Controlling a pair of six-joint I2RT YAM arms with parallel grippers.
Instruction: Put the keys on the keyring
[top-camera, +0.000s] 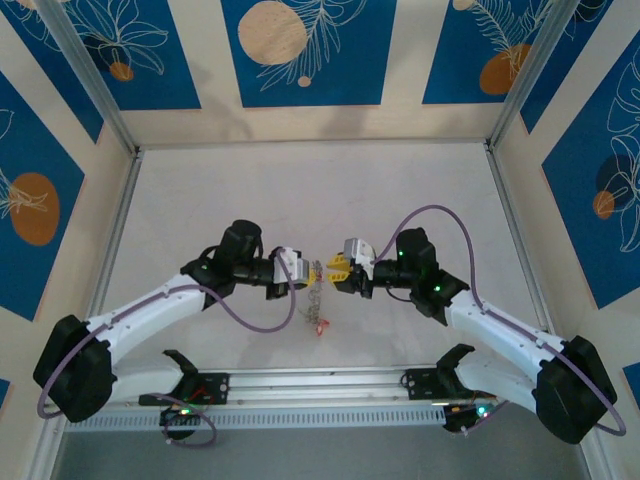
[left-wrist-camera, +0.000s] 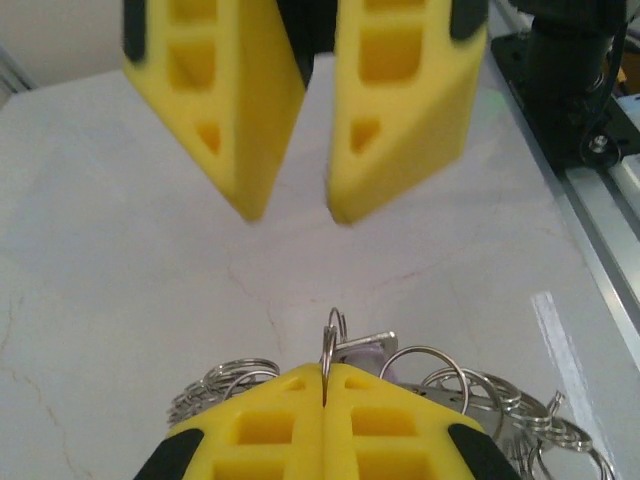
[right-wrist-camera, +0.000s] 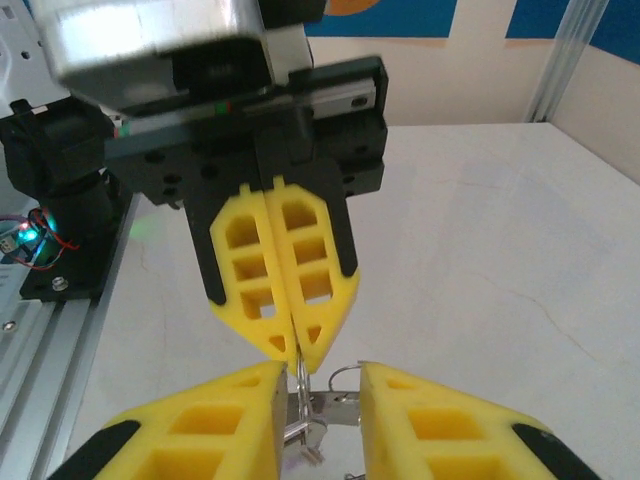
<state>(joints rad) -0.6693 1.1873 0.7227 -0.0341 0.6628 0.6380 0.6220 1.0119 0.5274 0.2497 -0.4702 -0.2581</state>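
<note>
My left gripper (left-wrist-camera: 325, 388) clenched on the keyring (left-wrist-camera: 329, 342), keys (top-camera: 320, 326) at 6 o'clock; my right gripper (top-camera: 336, 268), at 3 o'clock, parted, empty. Risk: closing off-line could twist the ring from my pinch

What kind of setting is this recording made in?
Probably a purpose-built robot test cell: a pale tabletop boxed in by blue patterned wall panels and aluminium frame posts, with a metal mounting rail at its near edge.

I'm working in a lab robot cell: aluminium frame posts (top-camera: 97, 85), blue printed wall panels (top-camera: 305, 50), white tabletop (top-camera: 300, 190), mounting rail (top-camera: 320, 378).
</note>
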